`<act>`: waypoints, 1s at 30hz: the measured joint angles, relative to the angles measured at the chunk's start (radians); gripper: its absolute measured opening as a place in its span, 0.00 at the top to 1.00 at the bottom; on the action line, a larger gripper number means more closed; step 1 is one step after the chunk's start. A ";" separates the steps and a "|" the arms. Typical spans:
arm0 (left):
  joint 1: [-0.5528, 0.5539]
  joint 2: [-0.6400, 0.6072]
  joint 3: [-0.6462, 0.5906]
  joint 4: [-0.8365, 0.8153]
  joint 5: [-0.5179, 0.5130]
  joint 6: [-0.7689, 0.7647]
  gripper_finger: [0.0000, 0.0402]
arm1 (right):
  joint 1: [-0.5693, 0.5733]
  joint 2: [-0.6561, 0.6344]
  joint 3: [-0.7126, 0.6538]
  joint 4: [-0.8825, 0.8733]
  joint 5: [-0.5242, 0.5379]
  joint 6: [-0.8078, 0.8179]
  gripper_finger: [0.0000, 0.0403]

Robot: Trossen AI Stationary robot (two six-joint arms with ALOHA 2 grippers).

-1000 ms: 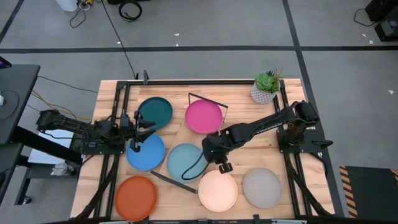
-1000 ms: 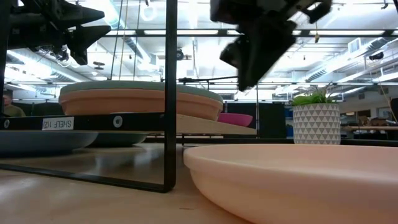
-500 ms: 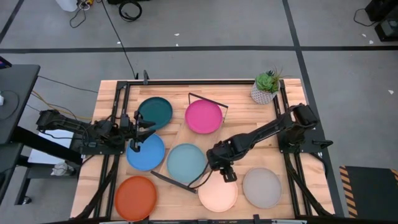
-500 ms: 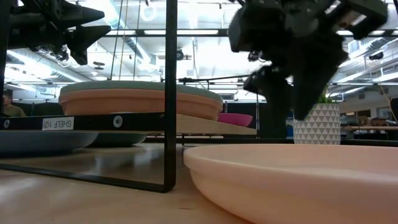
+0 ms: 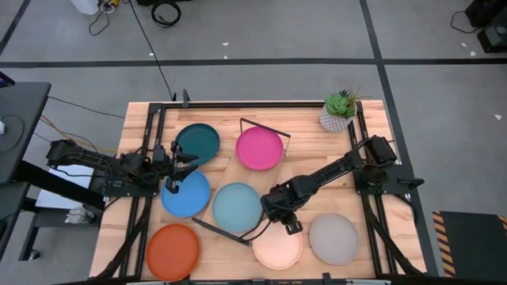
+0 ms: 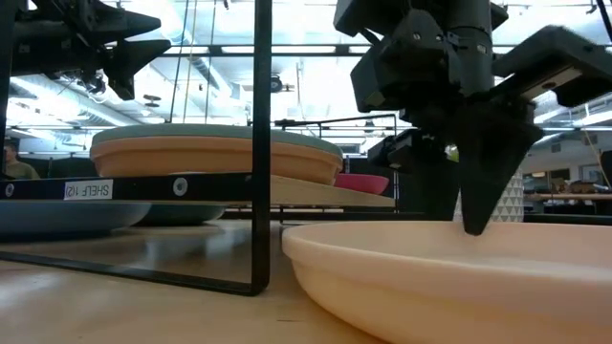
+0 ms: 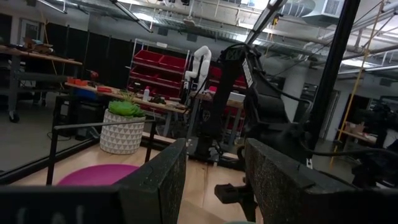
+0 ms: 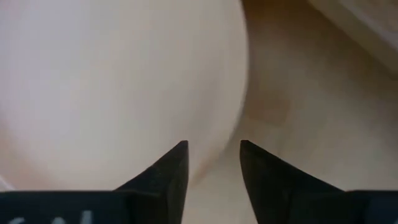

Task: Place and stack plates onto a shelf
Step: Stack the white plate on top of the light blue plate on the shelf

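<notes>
I'm lowering the right hand [image 5: 290,226], fingers spread, straddling the cream plate [image 5: 277,245] rim; I'm aiming for one finger inside before pinching.

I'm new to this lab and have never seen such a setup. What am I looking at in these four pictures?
Two dark robot arms work at a wooden table. One camera looks straight down, one sits at table-top height, and one rides on each wrist. The right gripper is open, its fingers straddling the rim of the cream plate; it holds nothing yet. The left gripper waits, open, over the blue plate. A light blue plate sits on the shelf. Dark teal, magenta, orange-red and grey plates also show, plus a potted plant.
</notes>
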 joint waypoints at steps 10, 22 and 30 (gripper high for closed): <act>0.000 0.000 0.000 -0.001 0.000 0.000 0.57 | -0.033 0.000 0.001 -0.063 0.048 -0.016 0.96; 0.000 0.000 0.000 -0.002 0.000 0.000 0.57 | -0.079 -0.003 0.078 -0.195 0.056 -0.064 0.97; 0.000 0.000 0.000 -0.004 0.000 0.000 0.57 | -0.087 -0.112 0.117 -0.263 0.058 -0.086 0.97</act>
